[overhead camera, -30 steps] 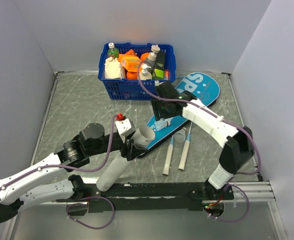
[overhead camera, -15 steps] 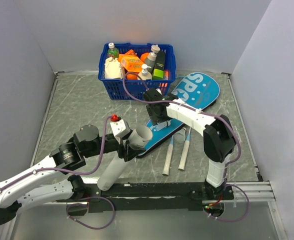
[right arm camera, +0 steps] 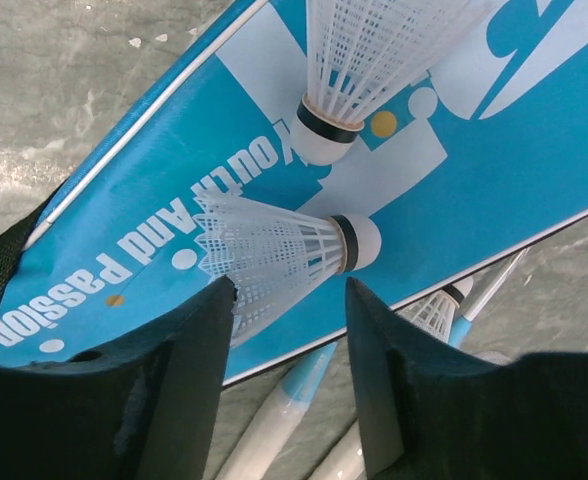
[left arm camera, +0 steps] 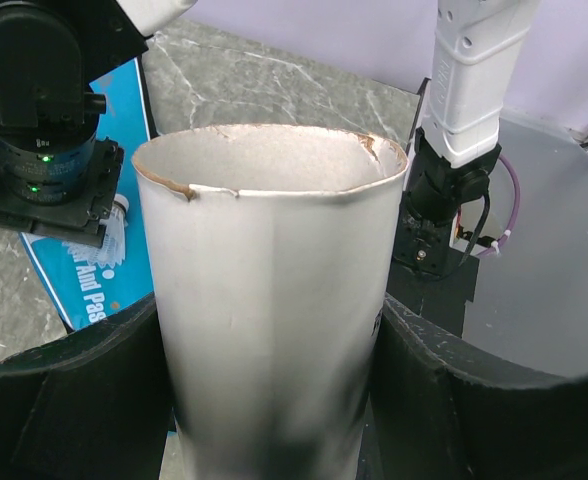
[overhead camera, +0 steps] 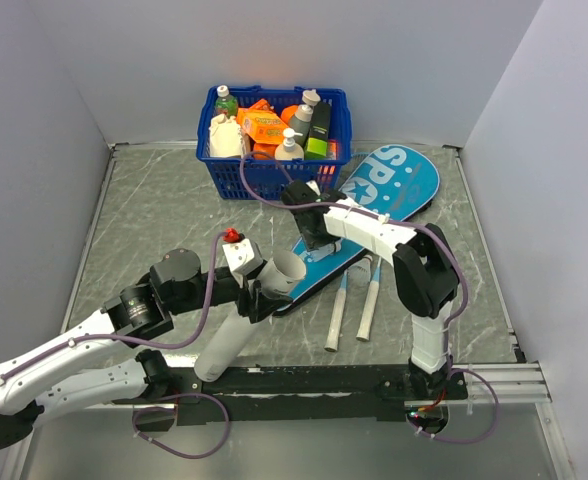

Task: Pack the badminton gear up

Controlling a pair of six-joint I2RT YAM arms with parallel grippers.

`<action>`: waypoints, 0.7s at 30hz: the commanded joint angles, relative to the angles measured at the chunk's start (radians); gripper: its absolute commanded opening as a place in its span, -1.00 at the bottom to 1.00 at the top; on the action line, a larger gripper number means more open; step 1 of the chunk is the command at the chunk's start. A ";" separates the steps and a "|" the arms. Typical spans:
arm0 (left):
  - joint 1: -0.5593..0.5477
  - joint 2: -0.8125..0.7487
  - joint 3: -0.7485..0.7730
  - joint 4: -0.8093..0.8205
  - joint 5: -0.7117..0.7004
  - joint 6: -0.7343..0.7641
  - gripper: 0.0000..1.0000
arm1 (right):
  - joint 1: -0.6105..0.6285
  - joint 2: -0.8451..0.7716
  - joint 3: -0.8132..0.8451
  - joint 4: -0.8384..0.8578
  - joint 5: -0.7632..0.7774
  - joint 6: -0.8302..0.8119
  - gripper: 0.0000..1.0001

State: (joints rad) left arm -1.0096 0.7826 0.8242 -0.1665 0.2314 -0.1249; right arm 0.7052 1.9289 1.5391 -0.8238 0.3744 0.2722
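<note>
Right jaws stand apart and empty, poised just short of a shuttlecock (right arm camera: 284,250) lying on its side on the case (overhead camera: 421,197); its long axis runs across the gap, skirt to one side, cork to the other, and this arm is plainly the nearer. Left jaws are clamped round the tube (left arm camera: 274,300), open mouth tilted up toward the case, contents hidden from here; a second shuttlecock (right arm camera: 374,60) lies just beyond the first, and the rackets (overhead camera: 336,322) sit outside the case on the tabletop (overhead camera: 154,200).
</note>
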 commanded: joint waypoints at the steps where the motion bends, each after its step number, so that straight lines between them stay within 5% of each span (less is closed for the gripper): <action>1: -0.003 -0.002 0.009 0.050 0.016 -0.005 -0.63 | 0.013 0.012 0.061 -0.005 0.040 0.010 -0.12; 8: -0.003 0.010 0.010 0.053 0.022 -0.005 -0.64 | 0.020 -0.019 0.053 -0.028 0.113 0.030 -1.00; 21: -0.003 0.053 -0.019 0.074 -0.021 0.024 -0.60 | 0.020 -0.365 -0.080 -0.097 0.129 0.183 -1.00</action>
State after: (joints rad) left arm -1.0096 0.8227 0.8230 -0.1562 0.2337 -0.1204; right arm 0.7177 1.7420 1.5047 -0.8829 0.4843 0.3828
